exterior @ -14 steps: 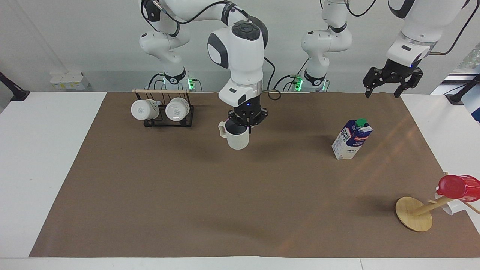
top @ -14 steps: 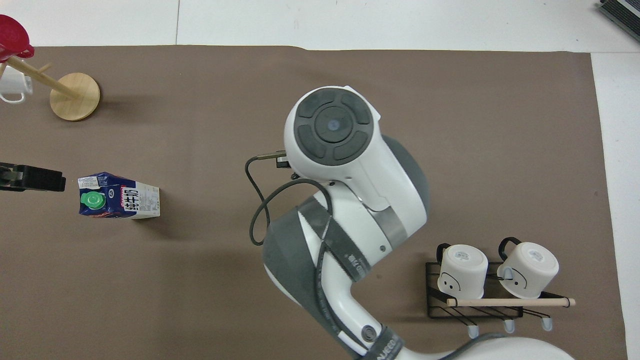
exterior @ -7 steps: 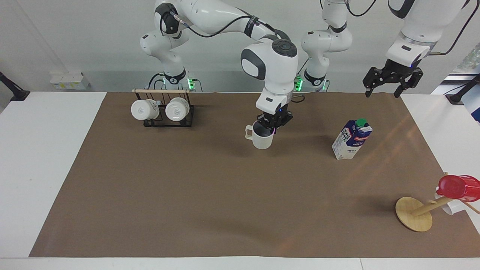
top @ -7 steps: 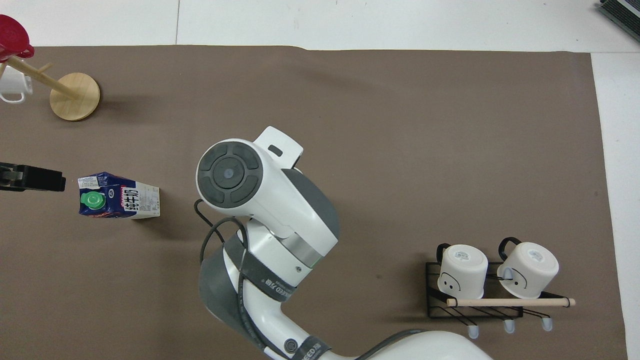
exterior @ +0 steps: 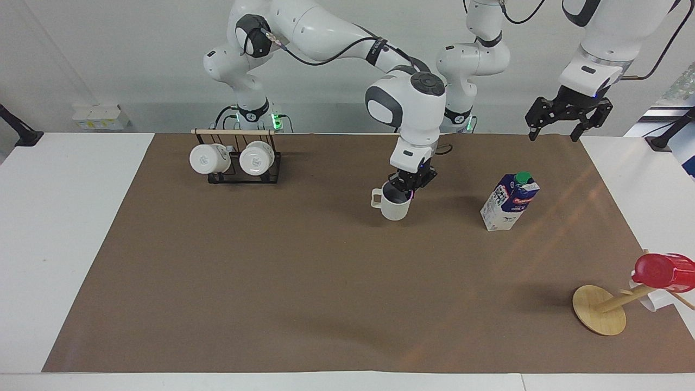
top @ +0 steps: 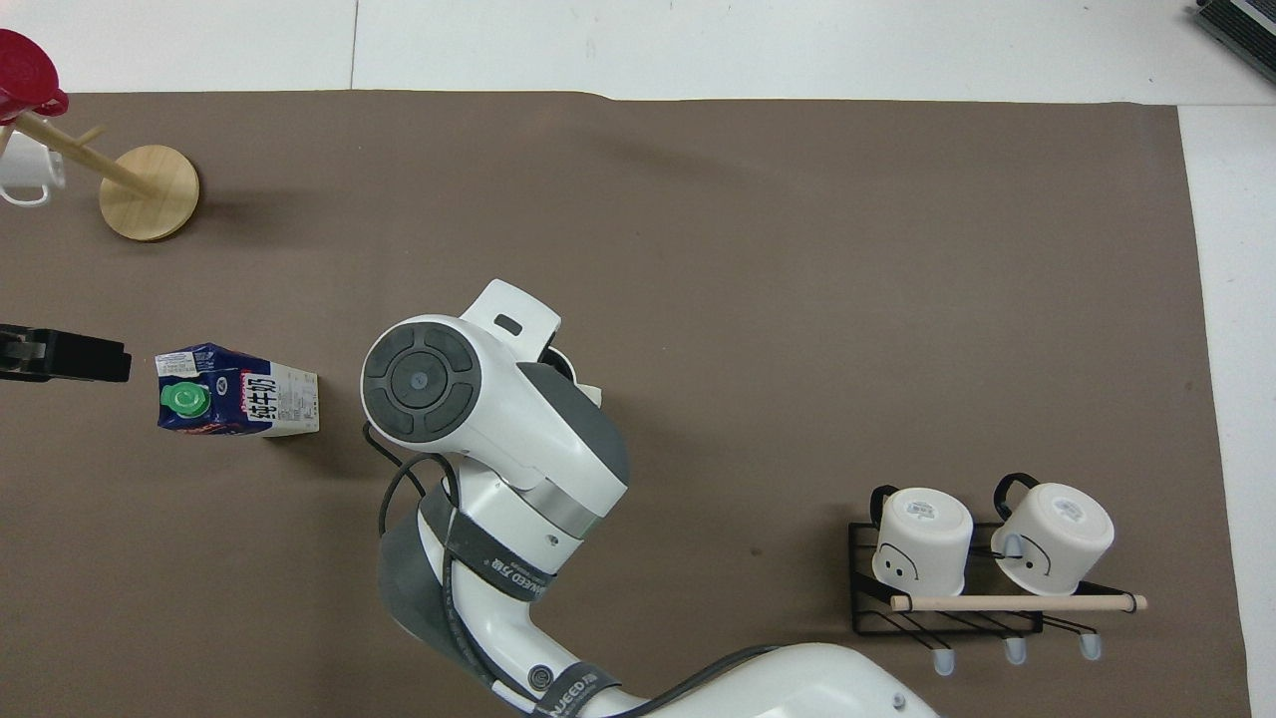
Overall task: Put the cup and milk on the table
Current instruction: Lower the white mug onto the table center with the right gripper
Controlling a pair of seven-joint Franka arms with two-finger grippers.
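The cup [exterior: 395,205], an off-white mug with a dark inside, hangs upright and low over the brown sheet of the table [exterior: 271,271]. I cannot tell whether its base touches. My right gripper [exterior: 408,188] is shut on its rim, on the side away from the handle. In the overhead view the right arm hides nearly all of the cup. The milk [exterior: 509,202] [top: 237,404] stands upright on the sheet beside the cup, toward the left arm's end. My left gripper [exterior: 567,117] [top: 90,357] waits open, high over the sheet's edge near the milk, holding nothing.
A black rack [exterior: 239,163] [top: 957,598] with two white mugs stands near the right arm's base. An upright wooden stand [exterior: 600,309] [top: 150,189] carrying a red cup [exterior: 662,270] sits far from the robots at the left arm's end.
The right arm has carried the cup sideways toward the milk and lowered it. The left arm and the milk have not moved.
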